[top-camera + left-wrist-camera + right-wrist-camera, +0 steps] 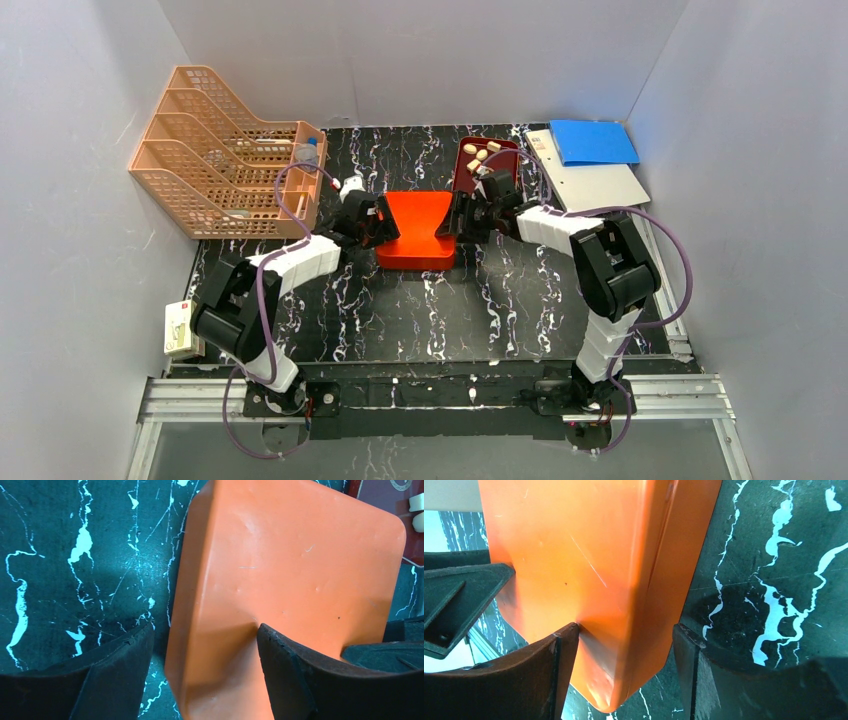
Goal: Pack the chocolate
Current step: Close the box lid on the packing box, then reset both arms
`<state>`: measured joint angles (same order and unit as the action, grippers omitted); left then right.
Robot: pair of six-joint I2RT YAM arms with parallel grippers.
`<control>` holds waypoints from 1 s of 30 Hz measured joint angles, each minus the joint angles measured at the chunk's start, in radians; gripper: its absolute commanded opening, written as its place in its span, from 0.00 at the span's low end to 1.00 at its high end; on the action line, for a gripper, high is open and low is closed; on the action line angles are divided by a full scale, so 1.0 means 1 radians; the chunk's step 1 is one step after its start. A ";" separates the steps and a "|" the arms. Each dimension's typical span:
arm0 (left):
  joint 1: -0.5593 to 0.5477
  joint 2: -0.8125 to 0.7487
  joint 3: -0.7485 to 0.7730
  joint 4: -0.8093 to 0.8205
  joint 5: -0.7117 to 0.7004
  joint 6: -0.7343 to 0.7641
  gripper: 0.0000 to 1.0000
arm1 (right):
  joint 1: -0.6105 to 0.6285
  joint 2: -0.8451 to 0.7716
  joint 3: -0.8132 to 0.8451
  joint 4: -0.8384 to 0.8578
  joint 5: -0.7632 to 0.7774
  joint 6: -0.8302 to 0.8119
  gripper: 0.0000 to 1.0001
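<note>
The chocolate point(482, 155) lies just beyond my right pincer point(456, 215), loose in the dark red tray point(510, 152). It shows as small pale cream-to-tan lumps, some round and some oval. I count five in the top view, while the right wrist covers the tray's near end. Two more pale pieces show at the far right edge of the left wrist view. Between the two pincers sits one orange-red box point(415, 225), smooth side up, and I cannot see inside it. The right pincer stands wide astride the box's right edge. Its inner finger point(524, 675) touches the top surface, and the outer one hangs apart from the wall, over the black marbled table point(480, 310). My left pincer point(384, 222) is likewise spread over the box's left edge. One finger point(300, 680) rests on the lid and the other is clear of the side, so neither pincer clamps anything. Well to the left of the left pincer stands one peach file rack point(225, 150) with a small bottle point(308, 152) in its near end. Well to the right of the right pincer lie one blue folder point(592, 141) and one white board point(598, 185).
</note>
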<state>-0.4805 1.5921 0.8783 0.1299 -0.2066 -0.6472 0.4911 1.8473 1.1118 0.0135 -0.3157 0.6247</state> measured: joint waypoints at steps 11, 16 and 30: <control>0.021 -0.018 0.001 -0.022 0.000 0.018 0.73 | -0.028 0.000 0.076 -0.121 0.011 -0.068 0.75; 0.024 -0.018 0.008 -0.034 0.001 0.023 0.73 | -0.033 0.002 0.121 -0.155 0.020 -0.090 0.75; 0.028 -0.052 0.052 -0.069 0.001 0.027 0.73 | -0.034 0.002 0.180 -0.213 0.030 -0.114 0.75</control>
<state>-0.4526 1.5398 0.9302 0.0608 -0.2058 -0.6197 0.4572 1.8488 1.2922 -0.1997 -0.2859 0.5106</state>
